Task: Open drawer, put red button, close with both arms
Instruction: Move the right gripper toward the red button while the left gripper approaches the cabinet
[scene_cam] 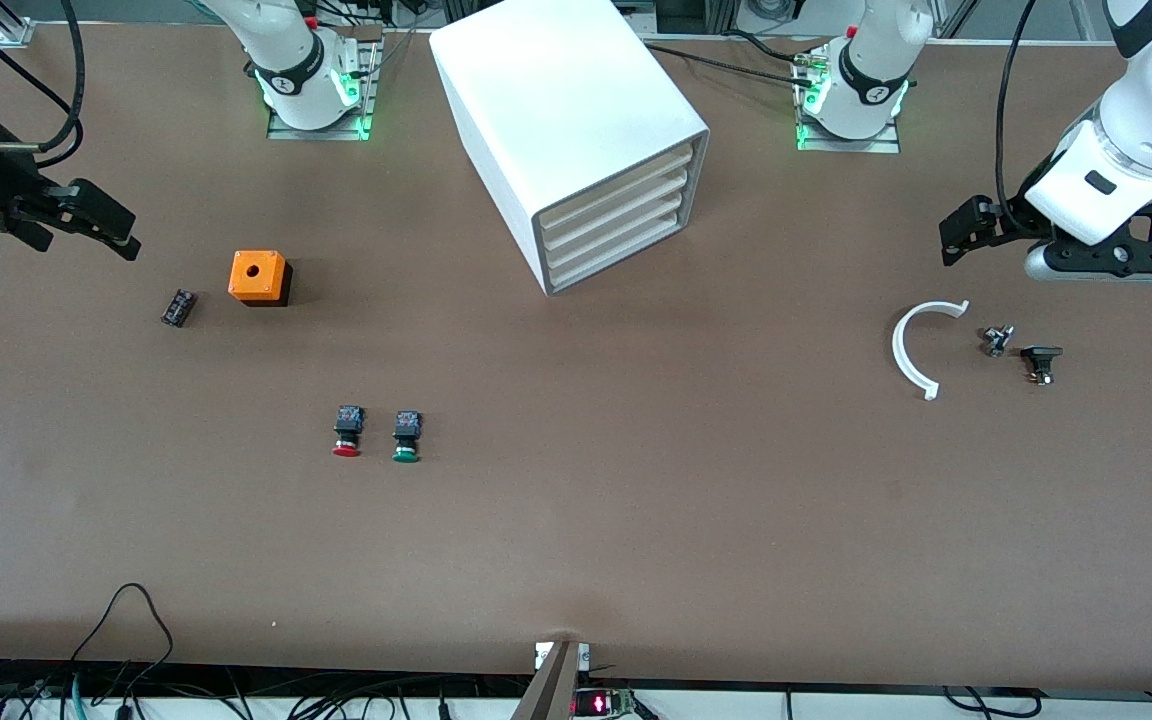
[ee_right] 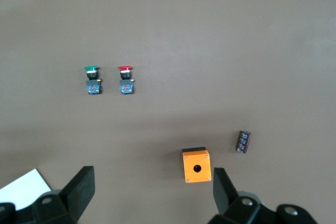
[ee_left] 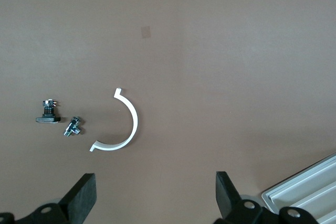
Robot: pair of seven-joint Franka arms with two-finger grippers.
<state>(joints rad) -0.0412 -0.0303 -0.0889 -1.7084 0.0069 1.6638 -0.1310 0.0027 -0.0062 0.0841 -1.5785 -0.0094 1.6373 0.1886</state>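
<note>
Table (scene_cam: 576, 540): big and brown, with things spread far apart on it.
Cabinet (scene_cam: 556, 110): a big white box near the arms' bases, in the middle. It has four flat trays, all pushed in.
Drawer (scene_cam: 614, 203): the second tray from the top. It is closed.
Left arm: it waits up in the air at its own end of the table.
Right arm: it waits up in the air at its own end too.
Left gripper (ee_left: 156, 195): over bare table beside the white curved piece (scene_cam: 914, 345). Its fingers (ee_left: 81, 195) are spread wide and hold nothing.
Right gripper (ee_right: 152, 192): over the table beside the orange box (scene_cam: 258, 276). Its fingers (ee_right: 79, 190) are spread wide and hold nothing.
Small dark part (scene_cam: 178, 307): beside the orange box, toward the right arm's end.
Two little metal parts (scene_cam: 997, 340) (scene_cam: 1041, 362): beside the white curved piece.
Red button (scene_cam: 347, 431): lies on its side on the table, nearer the front camera than the orange box, well apart from both grippers.
Green button (scene_cam: 406, 436): just beside the red button, not touching it.
In the way: nothing sits between the red button and the drawer.
</note>
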